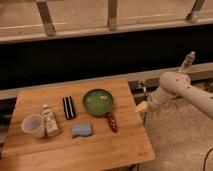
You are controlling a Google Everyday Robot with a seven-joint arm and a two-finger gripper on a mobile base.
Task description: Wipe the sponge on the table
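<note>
Currently the gripper [141, 107] hangs just off the table's [105, 150] right edge; open or closed, can't tell. The sponge [81, 130] lies flat on the wood, well apart from it, not held. Fits either pre-grab or post-wipe.

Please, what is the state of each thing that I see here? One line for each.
table: level, carrying five things.
sponge: flat on the table, untouched.
pan: right way up, handle toward the near edge.
cup: upright, mouth up.
bottle: beside the cup; standing or lying, cannot tell.
block: lying flat.
gripper: off the table's edge on the pan's side, far from the sponge.
</note>
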